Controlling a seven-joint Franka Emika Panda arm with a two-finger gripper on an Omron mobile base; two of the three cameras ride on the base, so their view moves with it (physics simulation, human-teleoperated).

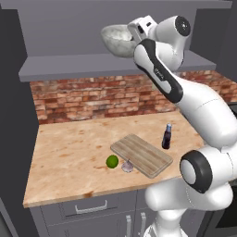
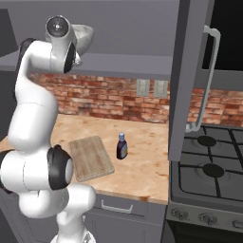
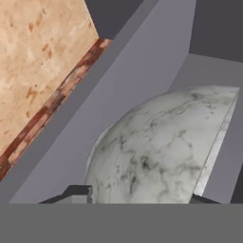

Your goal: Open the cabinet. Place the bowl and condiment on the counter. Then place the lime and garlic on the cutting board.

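Note:
The cabinet stands open, its right door swung out towards me. My gripper reaches into it and is shut on the rim of the marbled grey-white bowl, which hangs tilted just above the cabinet floor. In the hand view the bowl bulges between my fingertips. The dark condiment stands upright on the counter, right of the cutting board. The lime and garlic lie on the counter, touching the board's front left edge.
A gas stove adjoins the counter on the right, under the open door's silver handle. A brick backsplash runs behind the counter, and grey drawers sit below its front edge.

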